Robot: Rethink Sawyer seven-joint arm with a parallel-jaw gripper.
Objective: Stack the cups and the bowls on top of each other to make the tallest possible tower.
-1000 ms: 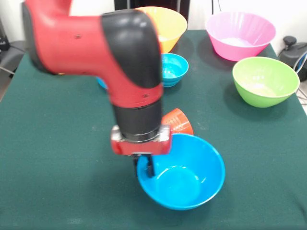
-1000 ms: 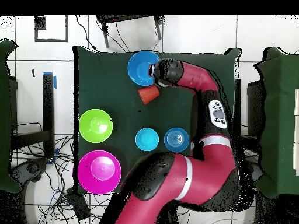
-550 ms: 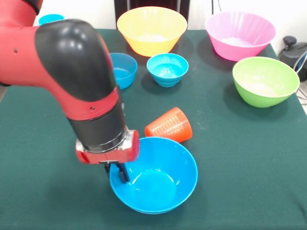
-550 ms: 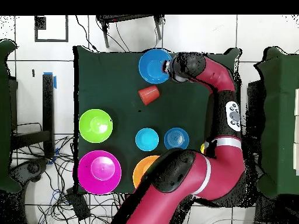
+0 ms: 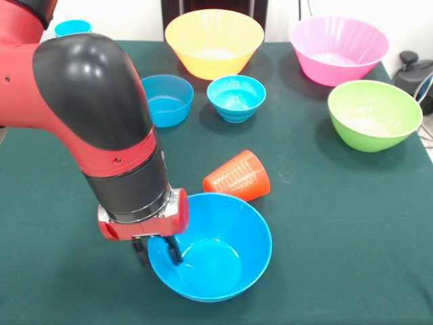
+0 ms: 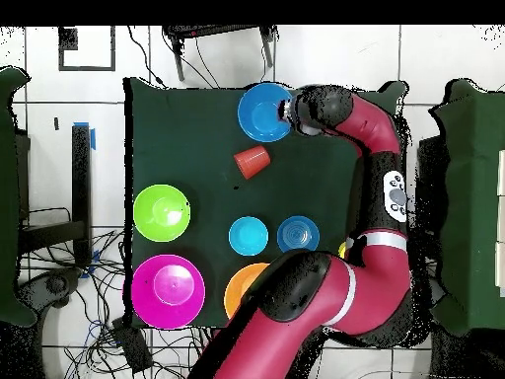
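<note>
My gripper (image 5: pixel 157 252) is down at the near edge of the green table (image 5: pixel 338 223), open astride the left rim of the medium blue bowl (image 5: pixel 211 248): one finger inside the wall, the other outside it. The bowl sits upright, mouth up. In the overhead view the same bowl (image 6: pixel 264 112) shows at the top of the table with my wrist beside it.

Orange-red ribbed cup (image 5: pixel 237 177) lies on its side just beyond the blue bowl, mouth toward the right, very close to the bowl's far rim; I cannot tell if they touch.

Further back, near the middle: two smaller blue bowls, one (image 5: pixel 166 99) on the left, one (image 5: pixel 236 97) just right of it, apart from each other. Far row: yellow-orange bowl (image 5: pixel 214 42) centre, pink bowl (image 5: pixel 338 49) to the right. Green bowl (image 5: pixel 374 114) stands at the right side, nearer than the pink one. Sky blue cup (image 5: pixel 72 27) at the far left corner, partly behind my arm.

All bowls stand singly; nothing is stacked.
</note>
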